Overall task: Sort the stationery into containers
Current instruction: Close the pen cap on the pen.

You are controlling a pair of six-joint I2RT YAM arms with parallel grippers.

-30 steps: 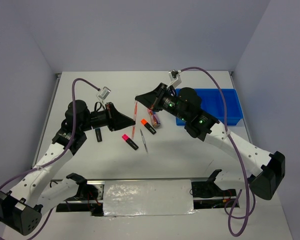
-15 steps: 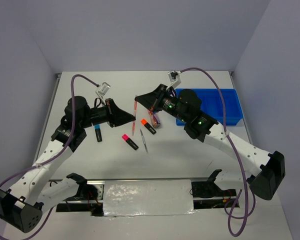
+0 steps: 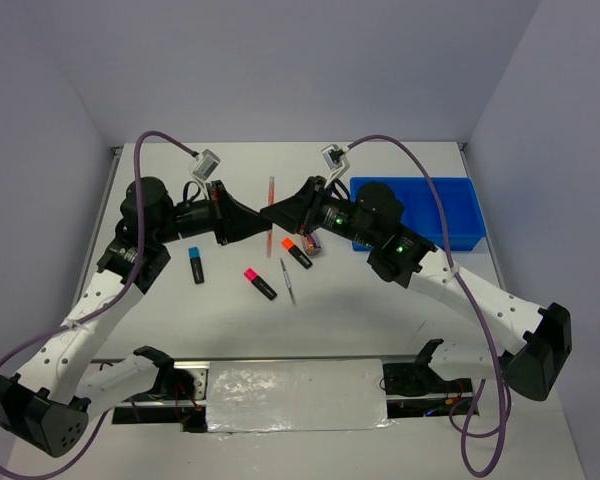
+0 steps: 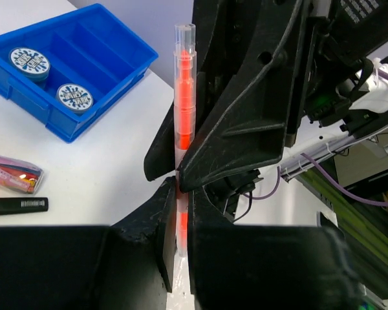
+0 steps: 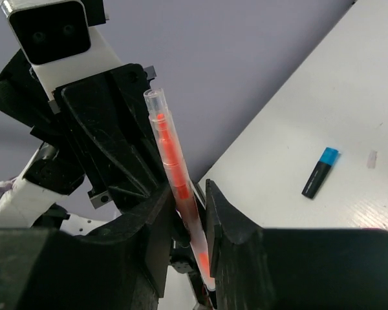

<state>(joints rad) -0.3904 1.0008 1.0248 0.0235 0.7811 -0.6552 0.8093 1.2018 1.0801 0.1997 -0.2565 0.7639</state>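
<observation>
L gripper [image 4: 179,208] and R gripper [image 5: 191,214] are meeting mid-air above the table [image 3: 360,310], looking like a handover. L jaws are pinching the pink pen [image 4: 184,97], with R jaws opening at the barrel. The pen is standing roughly upright btwn them. L arm is actually bearing it.

Progress: two tape rolls [image 4: 29,59] are sitting in the blue tray [image 3: 460,185]. Nothing else is showing inside, so approx. early-to-mid task.

Lying on the table, waiting:
- blue-cap highlighter [image 3: 196,265]
- pink-cap highlighter [image 3: 260,283]
- orange-cap highlighter [image 3: 297,252]
- grey pen [image 3: 287,281]
- prob. a pink-capped tube [image 4: 13,173], partly cropped
</observation>
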